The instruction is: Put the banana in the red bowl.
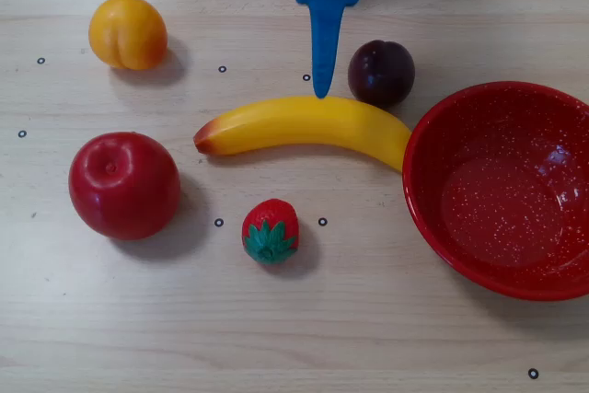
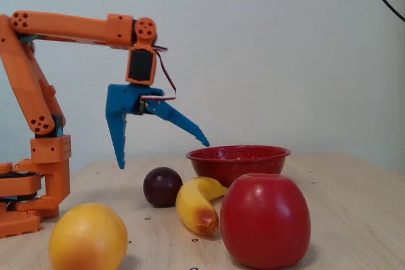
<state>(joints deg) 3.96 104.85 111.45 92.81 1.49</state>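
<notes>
While the tool [image 2: 163, 153] hangs spread wide, one banana [image 1: 304, 124] lies beside one red bowl [image 1: 502, 189]. Four other fruits sit on the desk [image 1: 386, 319].

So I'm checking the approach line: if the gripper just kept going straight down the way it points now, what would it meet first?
Probably the banana. The open gripper hangs above the table, and overhead its blue finger ends at the banana's upper edge. The plum sits just beside; depth is uncertain.
</notes>
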